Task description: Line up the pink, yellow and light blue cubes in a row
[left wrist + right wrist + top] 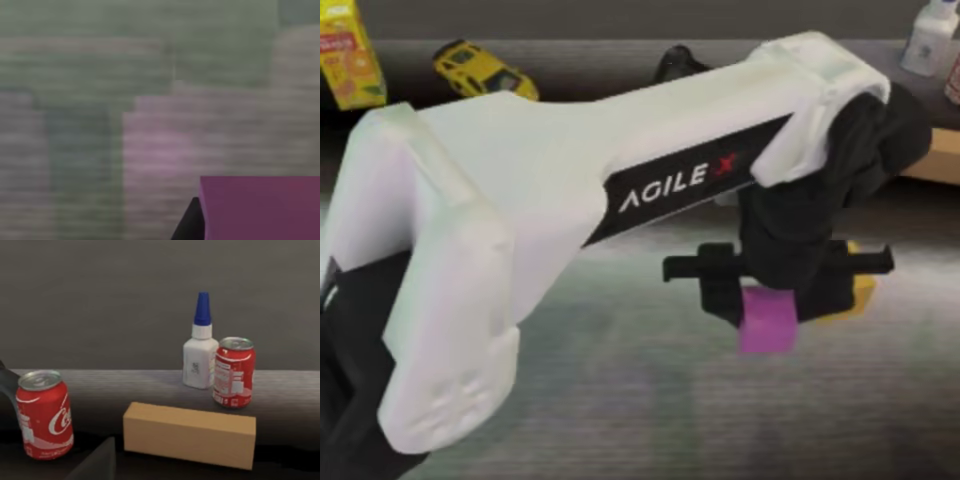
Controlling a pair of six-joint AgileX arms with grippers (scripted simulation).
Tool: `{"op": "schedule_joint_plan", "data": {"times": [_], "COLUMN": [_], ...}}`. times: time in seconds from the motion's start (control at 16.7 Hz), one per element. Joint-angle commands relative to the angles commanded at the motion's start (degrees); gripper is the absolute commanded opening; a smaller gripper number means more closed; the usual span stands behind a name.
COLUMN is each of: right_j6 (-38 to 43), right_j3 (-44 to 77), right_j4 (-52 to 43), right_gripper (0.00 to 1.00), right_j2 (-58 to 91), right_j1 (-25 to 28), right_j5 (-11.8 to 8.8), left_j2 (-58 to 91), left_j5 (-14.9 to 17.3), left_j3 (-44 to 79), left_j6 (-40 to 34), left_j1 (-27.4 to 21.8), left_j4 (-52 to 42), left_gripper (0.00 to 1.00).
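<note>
Pink cube (767, 320) hangs pinched in the left gripper (770, 300), over the middle of the worktop (650, 400), right of centre; the left wrist view shows one corner of the cube with a dark finger (187, 222) against its side and bare worktop beyond, so I judge it lifted clear, not resting. Yellow cube (861, 290) peeks out from behind the gripper body, just beside the pink one; whether they touch cannot be told, as the arm hides the gap. Likely reason for the hold: the pink cube is being carried to sit next to the yellow to start the row. Light blue cube not visible in any view; possibly hidden under the arm. Right gripper not seen in the top view; its wrist camera looks at the far edge of the worktop, so that arm reads as parked, and its fingers cannot be judged. Containers: two red soda cans (44, 414), both with tops sealed; a white bottle (199, 356) with blue cap on; a long tan box (189, 434) closed. Contents of all unseen. Yellow toy car (483, 70) and a yellow carton (350, 55) sit near the far left corner, well apart from the cubes.
</note>
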Motion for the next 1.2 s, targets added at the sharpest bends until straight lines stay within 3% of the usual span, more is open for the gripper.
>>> {"op": "schedule_joint_plan", "data": {"times": [0.12, 0.42, 0.84, 1.14, 1.2], "right_j6": [0.00, 0.00, 0.00, 0.00, 0.00], "right_j3": [0.00, 0.00, 0.00, 0.00, 0.00], "right_j4": [0.00, 0.00, 0.00, 0.00, 0.00], "right_gripper": [1.00, 1.00, 1.00, 1.00, 1.00], "right_j2": [0.00, 0.00, 0.00, 0.00, 0.00], "right_j1": [0.00, 0.00, 0.00, 0.00, 0.00], "right_j5": [0.00, 0.00, 0.00, 0.00, 0.00], "left_j2": [-0.79, -0.69, 0.59, 0.92, 0.92], "left_j5": [-0.05, -0.04, -0.10, -0.04, -0.04], "left_j3": [-0.52, -0.60, -11.85, -13.41, -13.41], "left_j6": [-2.53, -2.72, -2.95, -3.01, -3.01], "left_j1": [-2.51, -2.69, -2.86, -3.01, -3.01], "left_j4": [0.08, 0.32, 13.11, 14.75, 14.75], "left_gripper": [0.00, 0.00, 0.00, 0.00, 0.08]}}
